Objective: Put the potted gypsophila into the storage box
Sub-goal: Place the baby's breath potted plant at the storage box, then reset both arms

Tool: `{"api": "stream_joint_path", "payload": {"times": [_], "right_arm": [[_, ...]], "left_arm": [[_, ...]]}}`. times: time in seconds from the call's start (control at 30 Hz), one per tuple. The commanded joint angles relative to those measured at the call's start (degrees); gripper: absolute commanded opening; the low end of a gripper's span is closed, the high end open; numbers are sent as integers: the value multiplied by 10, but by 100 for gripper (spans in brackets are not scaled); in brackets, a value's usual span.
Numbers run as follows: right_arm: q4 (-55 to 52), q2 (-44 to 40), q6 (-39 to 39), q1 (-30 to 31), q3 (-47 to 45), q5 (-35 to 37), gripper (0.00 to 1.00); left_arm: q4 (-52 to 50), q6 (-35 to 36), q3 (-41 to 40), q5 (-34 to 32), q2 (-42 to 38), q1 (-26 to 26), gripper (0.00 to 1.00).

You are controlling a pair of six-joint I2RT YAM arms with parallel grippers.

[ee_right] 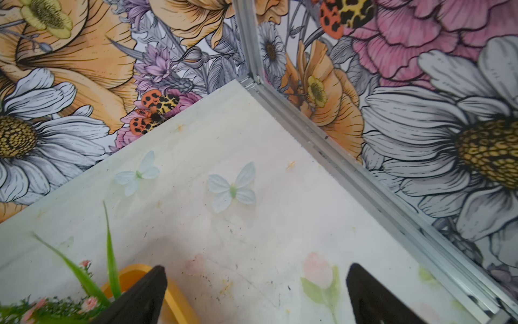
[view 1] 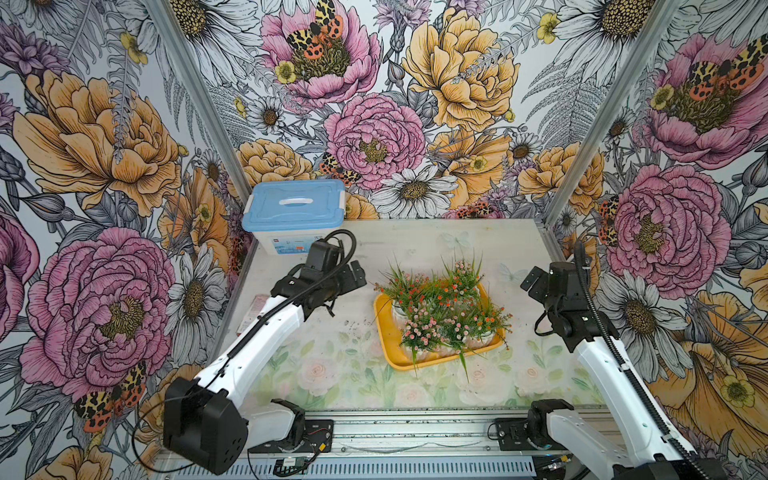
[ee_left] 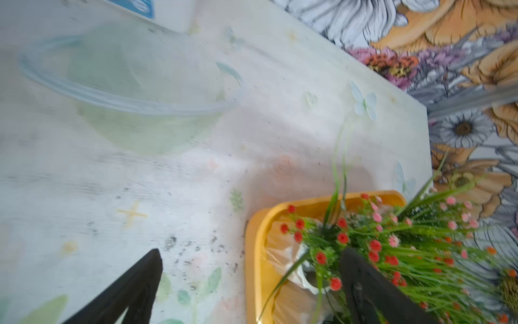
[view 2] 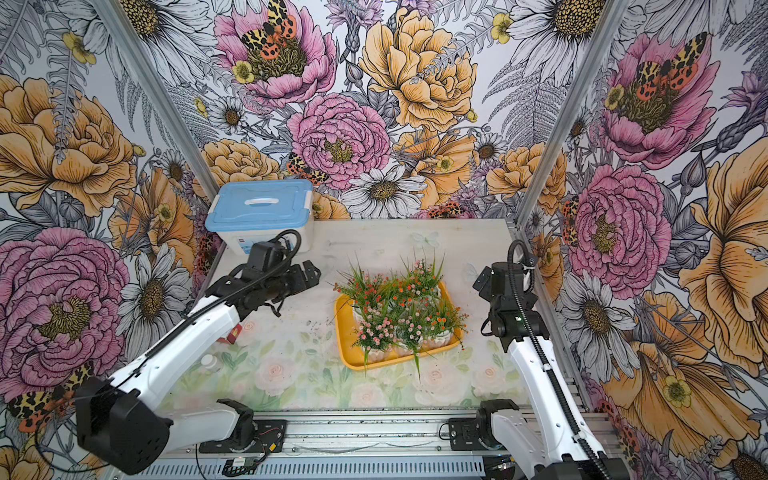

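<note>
A white bin [view 1: 286,243] with a light-blue lid [view 1: 295,205] is placed at the far left corner of the tabletop [view 1: 353,370], which is printed with pale roses. A clear bowl [ee_left: 126,92] is seen, blurred, in the left wrist view. Flowered walls [view 1: 104,145] are set around.

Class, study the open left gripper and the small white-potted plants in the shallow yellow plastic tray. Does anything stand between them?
Nothing visible does. Only a strip of floral-print tabletop lies between the left gripper and the shallow yellow plastic tray holding the potted gypsophila. The white bin with a light-blue lid sits off that line.
</note>
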Motion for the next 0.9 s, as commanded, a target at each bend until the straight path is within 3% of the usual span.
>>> {"api": "stream_joint_path", "payload": {"times": [0.0, 0.17, 0.27, 0.43, 0.63, 0.73, 0.87], "right_arm": [[-1, -3, -44, -24, -5, 8, 99], [1, 20, -83, -28, -29, 83, 99], [8, 32, -84, -30, -42, 82, 99], [54, 54, -75, -31, -71, 75, 99], [231, 44, -95, -31, -170, 38, 99], [322, 48, -98, -30, -213, 58, 99], [501, 93, -148, -28, -275, 36, 99]], "left_arm": [[9, 73, -28, -31, -45, 50, 99], [97, 222, -86, -101, -86, 76, 99], [219, 295, -164, -96, -117, 91, 99], [418, 310, -299, -106, -133, 133, 99], [655, 304, -388, -106, -36, 190, 99], [751, 287, -402, -118, 37, 203, 99], [787, 311, -361, -58, 110, 212, 99]]}}
